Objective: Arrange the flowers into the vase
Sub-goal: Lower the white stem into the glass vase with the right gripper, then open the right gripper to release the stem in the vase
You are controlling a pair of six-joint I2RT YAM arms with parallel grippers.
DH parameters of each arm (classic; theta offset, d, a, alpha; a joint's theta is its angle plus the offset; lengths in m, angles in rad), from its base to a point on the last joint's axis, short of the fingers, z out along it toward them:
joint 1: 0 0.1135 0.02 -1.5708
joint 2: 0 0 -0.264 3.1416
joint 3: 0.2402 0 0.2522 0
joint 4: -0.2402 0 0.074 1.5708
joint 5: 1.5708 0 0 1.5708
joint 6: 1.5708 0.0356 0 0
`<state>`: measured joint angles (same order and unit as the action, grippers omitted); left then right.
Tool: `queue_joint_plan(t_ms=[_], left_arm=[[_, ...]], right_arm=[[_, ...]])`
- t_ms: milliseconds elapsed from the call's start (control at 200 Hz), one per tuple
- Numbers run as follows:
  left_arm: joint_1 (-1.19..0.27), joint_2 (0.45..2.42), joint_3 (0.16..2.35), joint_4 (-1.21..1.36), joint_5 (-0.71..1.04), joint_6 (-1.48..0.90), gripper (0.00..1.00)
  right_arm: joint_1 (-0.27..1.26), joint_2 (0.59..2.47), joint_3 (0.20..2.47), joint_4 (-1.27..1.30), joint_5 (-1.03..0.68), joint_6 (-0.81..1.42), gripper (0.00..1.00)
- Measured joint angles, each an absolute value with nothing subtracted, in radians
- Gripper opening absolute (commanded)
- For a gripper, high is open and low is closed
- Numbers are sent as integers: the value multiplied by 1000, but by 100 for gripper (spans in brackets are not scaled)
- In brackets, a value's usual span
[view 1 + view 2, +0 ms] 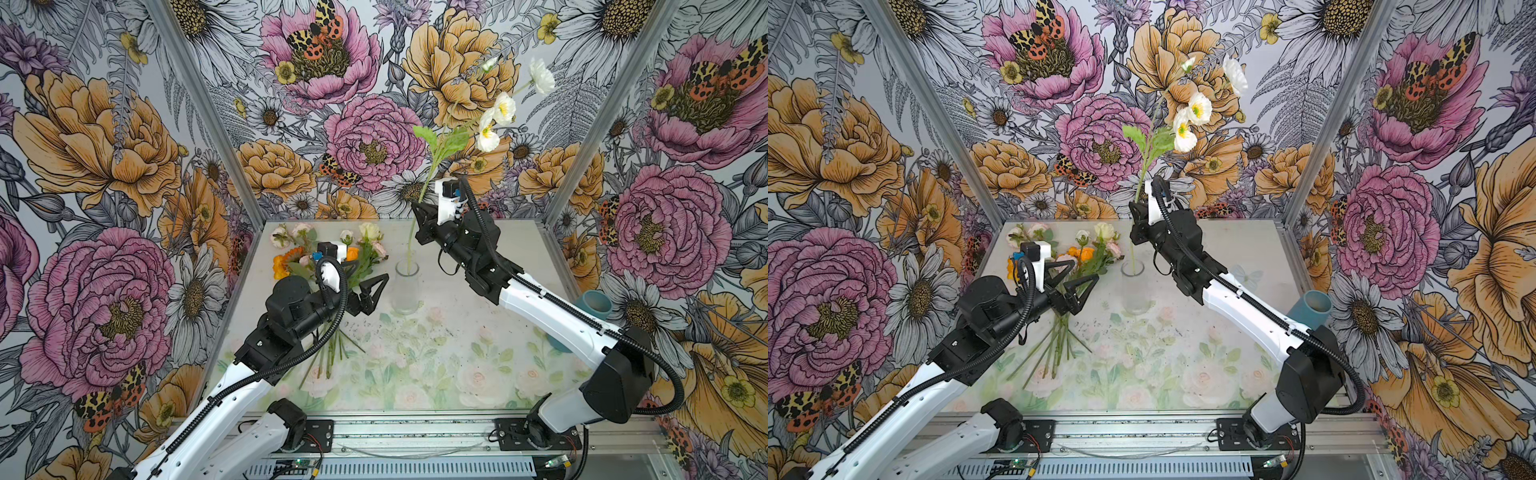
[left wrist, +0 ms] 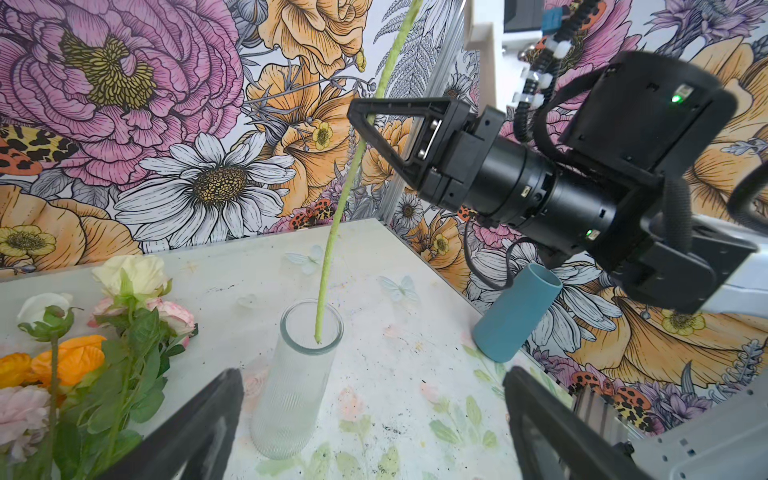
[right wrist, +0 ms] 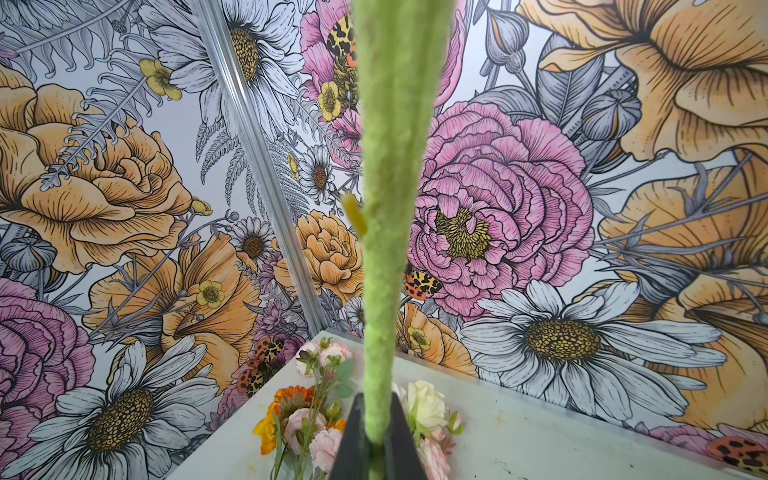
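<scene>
The right hand is clenching tight on a long fuzzy green stem with cream-white blooms, pinching it about midway and holding it nearly upright above the clear ribbed glass vase. In the left wrist view the stem's cut end is sitting just inside the vase's rim, not yet down at the bottom. So this looks like the insertion step for the first flower. The left hand is hovering released, fingers spread wide and grasping nothing, just beside the vase and over the loose bunch of pink, cream and orange flowers lying on the pale rose-printed counter. A teal cylinder is leaning at the counter's edge, well apart. The next move, I'd judge, calls for a straight drop until the stem bottoms out, then letting go gently: those blooms are making it top-heavy.
</scene>
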<state>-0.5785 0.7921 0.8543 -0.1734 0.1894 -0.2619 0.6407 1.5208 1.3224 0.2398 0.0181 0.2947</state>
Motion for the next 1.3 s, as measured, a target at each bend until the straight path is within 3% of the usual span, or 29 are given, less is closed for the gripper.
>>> queue_joint_plan(t_ms=[195, 440, 1031, 1296], left_arm=[[-579, 822, 854, -190, 190, -262, 99], [-585, 917, 855, -240, 202, -263, 99], [-592, 926, 855, -252, 204, -263, 99], [-592, 926, 855, -252, 203, -263, 99]], right_arm=[[641, 1538, 1180, 324, -9, 334, 0], [656, 1592, 1129, 384, -38, 351, 0], [696, 1665, 1061, 462, -22, 305, 0], [701, 1665, 1049, 450, 7, 291, 39]])
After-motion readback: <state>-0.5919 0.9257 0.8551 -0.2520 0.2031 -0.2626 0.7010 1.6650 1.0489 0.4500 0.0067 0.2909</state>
